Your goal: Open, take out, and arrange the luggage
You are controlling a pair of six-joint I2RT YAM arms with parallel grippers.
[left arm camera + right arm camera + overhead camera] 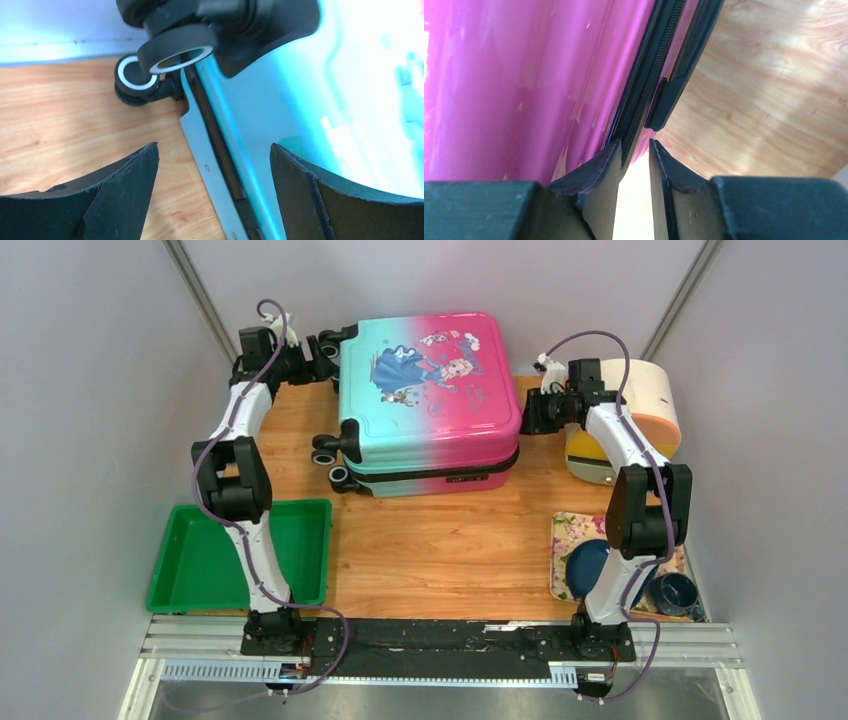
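Note:
The luggage [430, 390] lies flat and closed on the wooden table, teal on its left half and pink on its right, with the cartoon print facing up. My left gripper [320, 355] is at its far left corner by the black wheels [187, 50]. It stands open [214, 146] astride the teal shell's edge [310, 100], touching nothing. My right gripper [528, 412] is against the pink side [524, 75]. Its fingertips [634, 142] stand a narrow gap apart at the black zipper seam [649, 85]. Nothing shows between them.
A green tray [200, 560] sits at the near left beside the left arm. A cream-and-orange round container [640, 405] stands at the far right behind the right arm. A floral mat [570, 530] at the near right carries a blue plate [588, 565] and a blue cup [675, 592].

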